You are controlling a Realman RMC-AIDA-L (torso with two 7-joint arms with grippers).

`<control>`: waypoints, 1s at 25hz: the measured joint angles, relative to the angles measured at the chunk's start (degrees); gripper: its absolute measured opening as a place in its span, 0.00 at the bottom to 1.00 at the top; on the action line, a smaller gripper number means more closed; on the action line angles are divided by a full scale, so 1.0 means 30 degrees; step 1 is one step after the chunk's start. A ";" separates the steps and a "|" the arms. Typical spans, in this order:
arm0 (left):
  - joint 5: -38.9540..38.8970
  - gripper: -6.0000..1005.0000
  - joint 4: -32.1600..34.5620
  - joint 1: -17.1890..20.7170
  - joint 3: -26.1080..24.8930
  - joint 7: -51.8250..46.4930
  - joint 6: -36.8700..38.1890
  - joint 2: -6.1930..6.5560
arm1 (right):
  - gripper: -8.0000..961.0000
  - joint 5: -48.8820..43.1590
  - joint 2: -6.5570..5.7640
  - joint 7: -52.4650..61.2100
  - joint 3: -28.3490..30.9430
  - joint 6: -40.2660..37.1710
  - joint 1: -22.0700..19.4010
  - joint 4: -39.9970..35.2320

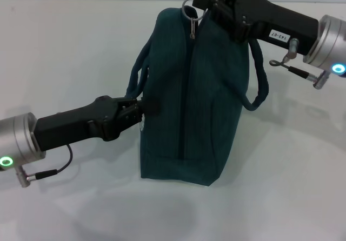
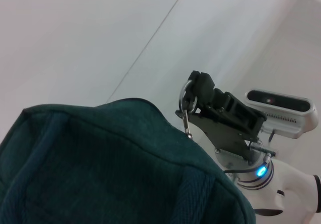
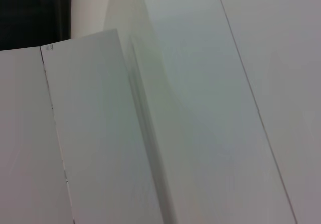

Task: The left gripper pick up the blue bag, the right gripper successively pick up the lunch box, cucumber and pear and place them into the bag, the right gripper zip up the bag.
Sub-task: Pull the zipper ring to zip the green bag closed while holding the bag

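Observation:
The blue bag stands on the white table, its zipper line closed along the top; it also fills the bottom of the left wrist view. My left gripper is shut on the bag's near-left side, by one loop handle. My right gripper is at the bag's far top end, shut on the silver ring-pull; it also shows in the left wrist view with the ring-pull at its fingertips. The lunch box, cucumber and pear are out of view.
The white table surrounds the bag. The second loop handle hangs off the bag's right side under my right arm. My right arm and its wrist camera show in the left wrist view. The right wrist view shows white surfaces and a black area at the top left.

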 joint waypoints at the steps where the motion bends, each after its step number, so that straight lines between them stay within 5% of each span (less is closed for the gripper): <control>1: 0.0010 0.13 0.0000 0.0000 0.0000 0.0038 -0.0001 0.0000 | 0.02 0.0002 -0.0008 0.0001 0.0054 0.0016 0.0005 0.0000; 15: -0.0094 0.15 -0.0146 0.0425 -0.0109 0.2260 0.1225 0.0071 | 0.02 -0.0071 -0.0221 -0.0434 0.0982 0.1000 0.0015 0.0210; 25: -0.0127 0.17 -0.0147 0.0558 -0.0177 0.2483 0.1950 0.0090 | 0.02 -0.0178 0.0020 -0.1252 0.0988 0.2230 -0.0007 0.0560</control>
